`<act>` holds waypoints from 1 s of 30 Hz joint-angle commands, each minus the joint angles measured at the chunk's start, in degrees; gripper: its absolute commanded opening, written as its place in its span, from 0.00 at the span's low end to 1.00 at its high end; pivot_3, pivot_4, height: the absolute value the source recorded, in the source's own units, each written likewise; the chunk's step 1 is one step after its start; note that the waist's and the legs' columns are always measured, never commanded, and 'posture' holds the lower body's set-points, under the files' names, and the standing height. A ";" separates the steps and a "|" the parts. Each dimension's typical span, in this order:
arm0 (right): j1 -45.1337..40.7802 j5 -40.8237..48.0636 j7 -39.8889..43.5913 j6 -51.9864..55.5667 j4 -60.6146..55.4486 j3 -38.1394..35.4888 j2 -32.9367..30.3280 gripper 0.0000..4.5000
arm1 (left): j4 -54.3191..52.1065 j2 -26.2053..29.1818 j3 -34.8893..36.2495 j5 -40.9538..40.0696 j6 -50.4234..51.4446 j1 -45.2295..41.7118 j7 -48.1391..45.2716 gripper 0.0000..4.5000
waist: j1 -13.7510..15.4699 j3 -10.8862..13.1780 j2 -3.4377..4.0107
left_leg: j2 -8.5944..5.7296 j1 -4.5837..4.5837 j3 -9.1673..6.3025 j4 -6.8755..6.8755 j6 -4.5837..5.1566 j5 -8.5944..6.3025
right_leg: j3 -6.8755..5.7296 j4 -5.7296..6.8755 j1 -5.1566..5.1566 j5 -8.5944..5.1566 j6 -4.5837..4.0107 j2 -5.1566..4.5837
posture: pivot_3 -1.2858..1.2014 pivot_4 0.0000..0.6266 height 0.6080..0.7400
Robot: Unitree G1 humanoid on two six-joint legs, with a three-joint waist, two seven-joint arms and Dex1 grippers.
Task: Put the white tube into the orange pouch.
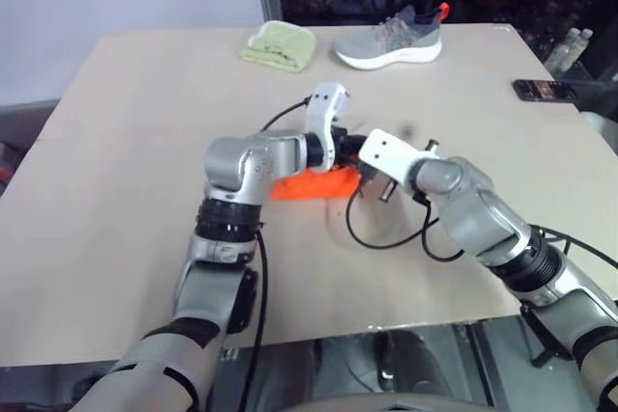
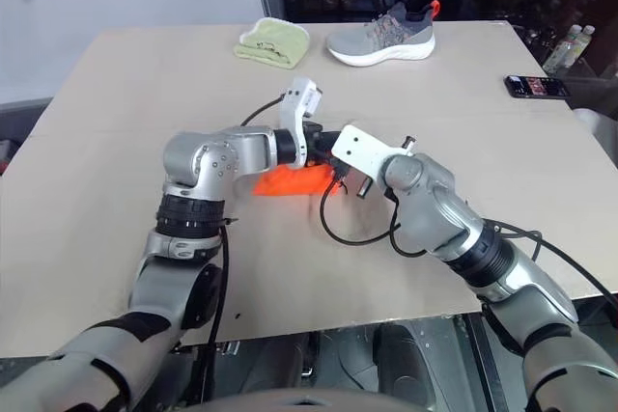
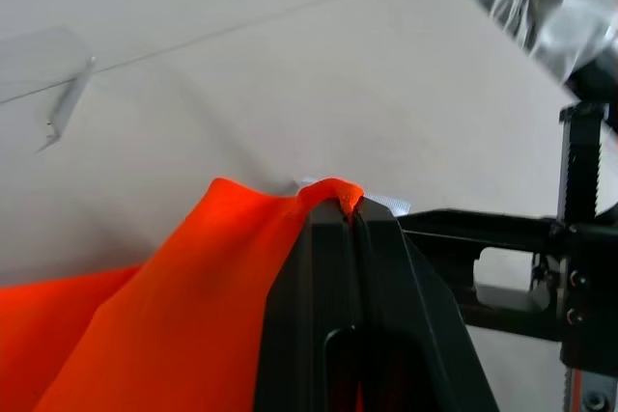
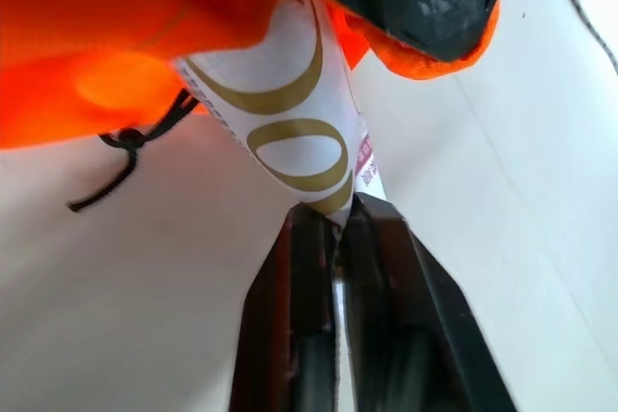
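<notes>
White tube half into the orange pouch, held between both grippers above the beige tabletop (image 1: pixel 116 142).

The left gripper (image 3: pixel 351 224) was clamped tight on the upper lip of the floppy neon-orange fabric pouch (image 1: pixel 311 183), holding its mouth up. The right gripper (image 4: pixel 338 224) pinched the tail end of the slim white squeeze tube with gold lettering (image 4: pixel 290 113), its fingers (image 4: pixel 386 238) narrow around that flat end. The tube's long axis ran straight ahead of the right gripper, its far end already hidden inside the pouch mouth just in front of that hand. My guess is the next move turns on pushing along that axis. The right wrist view showed the tube entering the fabric and a dark drawstring (image 4: pixel 126 156); the head views had the pouch mostly masked by both wrists, plus a grey sneaker (image 1: pixel 391 38) and folded pale green cloth (image 1: pixel 278 45) well beyond the hands.
</notes>
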 commanded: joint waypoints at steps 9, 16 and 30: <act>6.61 11.21 3.84 -14.40 -8.36 -15.20 4.84 0.52 | -0.10 5.14 2.88 -0.15 -9.86 5.52 -5.98 0.00 | -0.22 0.01 0.03 | 0.03 0.09 0.02 -0.03 0.12 -0.07 | 0.12 0.05 -0.02 0.01 0.00 0.05 | 0.52 0.24 1.00; 11.63 4.75 4.40 -27.49 -3.40 -12.98 -8.50 0.52 | 1.65 6.82 0.89 1.86 -12.84 6.45 -7.71 0.00 | 0.73 0.01 0.02 | -0.11 0.02 0.07 0.05 0.15 -0.09 | -0.17 -0.04 0.14 0.01 0.00 -0.10 | 0.52 0.24 1.00; 5.08 -3.01 -4.89 -34.74 24.80 -14.25 -3.16 0.52 | -3.05 5.73 -0.97 1.97 -12.80 9.23 -7.18 0.00 | 0.04 0.03 0.06 | -0.03 0.05 0.08 0.02 0.10 -0.06 | -0.01 -0.03 0.10 0.01 0.00 -0.02 | 0.52 0.24 1.00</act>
